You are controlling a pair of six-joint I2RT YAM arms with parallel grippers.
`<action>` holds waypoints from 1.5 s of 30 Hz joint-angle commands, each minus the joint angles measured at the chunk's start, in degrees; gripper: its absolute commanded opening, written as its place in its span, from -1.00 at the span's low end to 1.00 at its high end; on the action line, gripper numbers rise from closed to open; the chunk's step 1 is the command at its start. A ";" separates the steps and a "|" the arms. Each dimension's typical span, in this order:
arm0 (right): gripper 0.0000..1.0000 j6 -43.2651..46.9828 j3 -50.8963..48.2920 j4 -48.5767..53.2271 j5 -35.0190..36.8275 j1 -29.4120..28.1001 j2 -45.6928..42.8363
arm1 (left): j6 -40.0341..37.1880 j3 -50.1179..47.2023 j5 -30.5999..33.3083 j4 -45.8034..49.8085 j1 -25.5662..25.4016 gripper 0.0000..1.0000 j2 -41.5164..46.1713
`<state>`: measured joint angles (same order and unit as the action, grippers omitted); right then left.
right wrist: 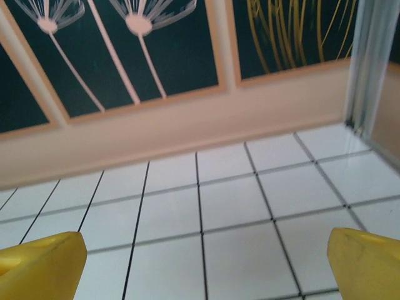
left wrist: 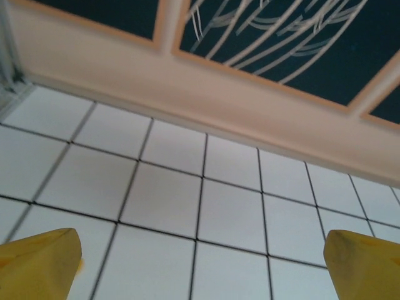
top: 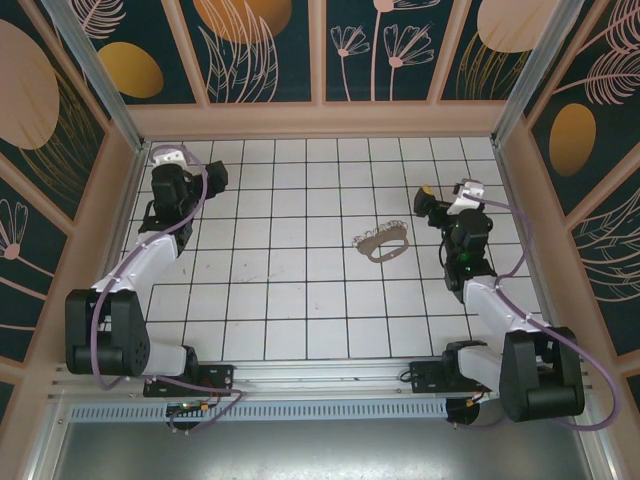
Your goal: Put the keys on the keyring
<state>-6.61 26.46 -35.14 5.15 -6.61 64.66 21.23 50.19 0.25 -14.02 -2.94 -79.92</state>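
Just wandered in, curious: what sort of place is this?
Likely a robot test booth: two arms bolted to a white tiled table, flower-patterned walls boxing it in, small keys lying mid-table.

Two slim arms, left arm (top: 150, 262) and right arm (top: 492, 300), with white middle links, black joint housings and big rounded black shoulder blocks (top: 105, 335). Along each one a loose purple cable (top: 96, 340), plus a small green light (top: 462, 266) on the right forearm. Blunt, wedge-shaped yellow fingertips (left wrist: 39, 264) with smooth, plain surface and soft edges.
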 commanded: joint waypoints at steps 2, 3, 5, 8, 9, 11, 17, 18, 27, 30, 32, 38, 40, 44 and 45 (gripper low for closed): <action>0.98 -4.25 5.26 9.70 -6.34 -0.41 2.47 | 3.68 4.18 -1.36 12.78 -0.14 0.98 -2.52; 0.98 -4.64 6.04 10.44 -8.48 -0.41 3.26 | 3.24 5.16 0.13 14.12 -0.07 0.98 -3.66; 0.98 -4.87 7.27 11.61 -12.30 -0.63 4.75 | 2.85 8.99 4.15 16.52 0.03 0.98 -6.04; 0.98 -3.57 8.61 12.83 -14.67 -2.56 6.51 | 1.96 14.56 10.16 20.47 0.13 0.98 -10.64; 0.98 -2.93 9.30 13.58 -15.10 -3.48 7.25 | 1.84 16.81 11.80 21.97 0.19 0.98 -12.59; 0.98 -1.98 11.18 15.26 -15.82 -4.87 8.71 | 2.45 20.79 13.28 24.56 1.31 0.98 -16.59; 0.98 -0.47 13.93 17.02 -16.55 -7.93 11.13 | 2.24 31.00 14.53 29.18 4.19 0.93 -27.54; 0.98 -0.33 14.51 17.71 -16.66 -8.21 11.48 | 2.39 32.85 14.55 30.20 4.47 0.92 -29.02; 0.98 1.51 18.75 20.75 -17.54 -9.19 13.25 | 6.36 28.76 7.84 27.36 7.77 0.66 -33.02; 0.98 1.60 19.47 20.98 -17.97 -9.25 13.64 | 6.19 28.73 7.40 27.21 7.95 0.61 -34.26; 0.98 1.64 20.01 20.98 -18.24 -9.33 13.97 | 5.91 29.04 7.31 27.40 8.04 0.56 -35.32; 0.98 1.77 20.86 22.10 -17.94 -9.58 13.50 | 4.18 31.14 7.39 28.35 8.22 0.54 -39.26; 0.98 1.89 20.98 22.46 -17.54 -9.59 13.10 | 3.95 31.19 7.21 28.27 8.24 0.53 -40.45; 0.98 1.95 21.74 23.20 -16.97 -9.64 12.77 | 4.36 29.81 5.18 27.14 8.28 0.43 -41.26; 0.98 1.96 22.09 23.47 -16.84 -9.58 12.69 | 4.66 29.09 4.79 26.61 8.22 0.39 -40.94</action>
<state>-5.85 45.95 -12.53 -12.08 -15.79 78.41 26.00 79.88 7.68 13.43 4.99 -120.33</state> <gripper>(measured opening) 0.990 0.702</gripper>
